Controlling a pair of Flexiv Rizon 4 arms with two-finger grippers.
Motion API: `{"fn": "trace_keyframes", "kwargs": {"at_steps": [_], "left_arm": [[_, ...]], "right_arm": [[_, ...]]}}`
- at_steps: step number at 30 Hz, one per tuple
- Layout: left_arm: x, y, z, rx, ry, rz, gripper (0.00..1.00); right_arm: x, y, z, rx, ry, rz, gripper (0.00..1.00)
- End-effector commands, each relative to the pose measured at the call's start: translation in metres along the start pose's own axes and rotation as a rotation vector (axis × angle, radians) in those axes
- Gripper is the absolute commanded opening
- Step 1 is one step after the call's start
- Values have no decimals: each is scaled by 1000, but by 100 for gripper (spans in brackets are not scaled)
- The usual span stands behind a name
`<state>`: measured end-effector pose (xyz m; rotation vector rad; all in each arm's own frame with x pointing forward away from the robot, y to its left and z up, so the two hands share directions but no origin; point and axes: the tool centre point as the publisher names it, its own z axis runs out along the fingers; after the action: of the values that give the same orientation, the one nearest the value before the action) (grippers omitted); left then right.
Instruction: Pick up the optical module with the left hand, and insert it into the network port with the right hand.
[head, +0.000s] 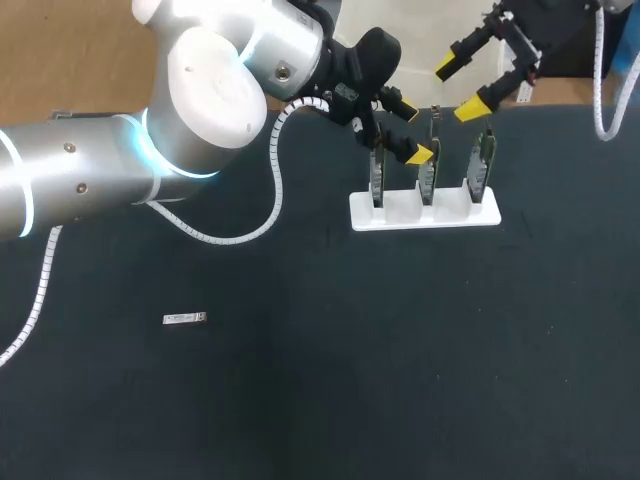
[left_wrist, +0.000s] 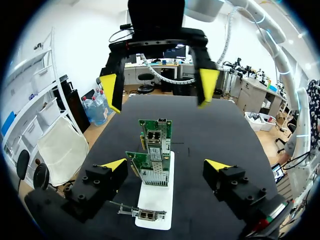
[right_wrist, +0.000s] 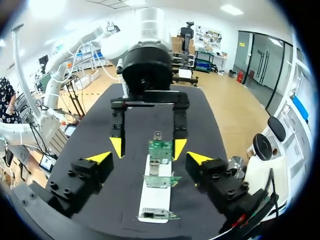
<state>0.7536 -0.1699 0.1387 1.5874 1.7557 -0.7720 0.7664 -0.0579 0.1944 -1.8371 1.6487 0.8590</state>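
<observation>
A small silvery optical module (head: 184, 319) lies flat on the dark table, far to the left of both grippers. Three green network cards (head: 428, 170) stand upright in a white holder (head: 400, 218). My left gripper (head: 411, 129) hangs open over the left end of the row, nothing between its fingers. My right gripper (head: 458, 89) is open above and behind the right end. In the left wrist view my left gripper (left_wrist: 165, 165) straddles the cards (left_wrist: 148, 169), with my right gripper (left_wrist: 159, 87) facing it. The right wrist view has my right gripper (right_wrist: 150, 157) open over the cards (right_wrist: 160, 149).
The white holder (left_wrist: 155, 200) stands near the table's far edge. My left arm and its white cable (head: 270, 190) stretch across the back left. Dark bare tabletop (head: 400, 380) fills the front and right.
</observation>
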Motion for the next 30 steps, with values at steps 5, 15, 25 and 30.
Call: {"fn": "trace_keyframes", "kwargs": {"at_steps": [5, 15, 25, 30], "left_arm": [[-1, 1, 1, 1, 6, -2, 100], [-1, 1, 1, 1, 6, -2, 100], [-1, 1, 1, 1, 6, -2, 100], [-1, 1, 1, 1, 6, -2, 100]], "right_arm": [[-3, 6, 3, 33, 4, -5, 0], [-11, 0, 8, 48, 1, -13, 0], [-10, -2, 14, 39, 24, -13, 0], [-8, -1, 15, 33, 28, -8, 0]]}}
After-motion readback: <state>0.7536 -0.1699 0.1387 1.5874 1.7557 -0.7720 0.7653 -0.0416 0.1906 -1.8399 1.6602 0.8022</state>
